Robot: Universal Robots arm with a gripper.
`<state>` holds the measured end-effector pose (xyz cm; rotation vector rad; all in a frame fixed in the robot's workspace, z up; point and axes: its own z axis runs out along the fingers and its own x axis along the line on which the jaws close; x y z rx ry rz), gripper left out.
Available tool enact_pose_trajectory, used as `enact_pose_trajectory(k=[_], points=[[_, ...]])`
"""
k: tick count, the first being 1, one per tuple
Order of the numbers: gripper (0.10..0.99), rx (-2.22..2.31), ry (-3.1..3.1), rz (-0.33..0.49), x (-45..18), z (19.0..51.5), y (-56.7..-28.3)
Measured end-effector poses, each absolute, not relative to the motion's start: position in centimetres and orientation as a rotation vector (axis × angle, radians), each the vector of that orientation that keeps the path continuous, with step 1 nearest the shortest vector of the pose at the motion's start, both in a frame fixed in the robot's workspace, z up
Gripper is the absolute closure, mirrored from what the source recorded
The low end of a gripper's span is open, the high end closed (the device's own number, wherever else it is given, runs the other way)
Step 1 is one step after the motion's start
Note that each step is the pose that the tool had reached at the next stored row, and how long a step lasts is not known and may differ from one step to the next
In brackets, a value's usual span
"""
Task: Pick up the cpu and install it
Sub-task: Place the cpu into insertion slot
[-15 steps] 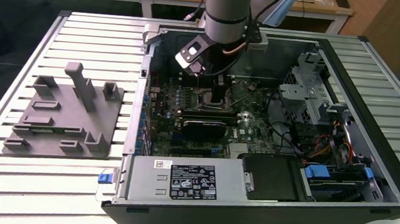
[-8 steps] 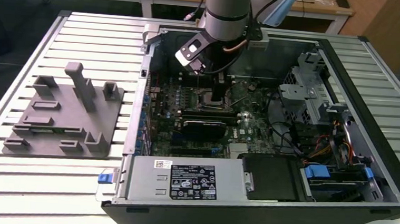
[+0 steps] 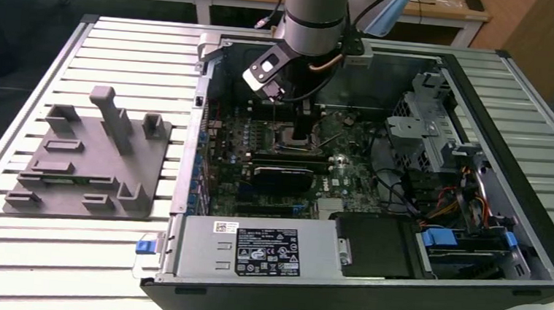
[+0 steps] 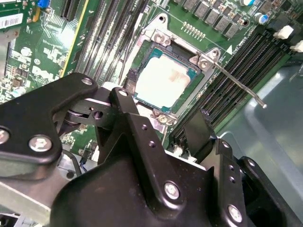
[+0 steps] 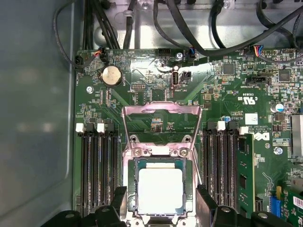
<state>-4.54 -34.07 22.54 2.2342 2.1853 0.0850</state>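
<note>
Grey plastic comes first at the exterior view's left: a fixture [image 3: 86, 160] with upright posts, sitting on the slatted table [image 3: 118, 49]. Toward the exterior view's right you reach the open computer case [image 3: 364, 307], where your arm [image 3: 312, 11] hangs over the green motherboard [image 5: 142, 85]. In the first wrist view your gripper [image 5: 162, 194] has its black fingers [image 5: 119, 203] spread apart, one on each side of the cpu [image 5: 160, 187] and clear of it. The cpu lies flat in its socket, with the metal retention frame [image 5: 161, 109] swung open beside it. Memory slots [image 5: 94, 170] flank the socket. Drive cages [image 3: 435, 129] stand at the far right of the exterior view.
</note>
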Motion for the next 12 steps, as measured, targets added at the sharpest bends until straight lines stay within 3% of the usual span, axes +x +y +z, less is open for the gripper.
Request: enact_pose_trajectory(k=[12], points=[[0.412, 2.234, 2.185, 0.085, -4.54, 22.53, -34.07]])
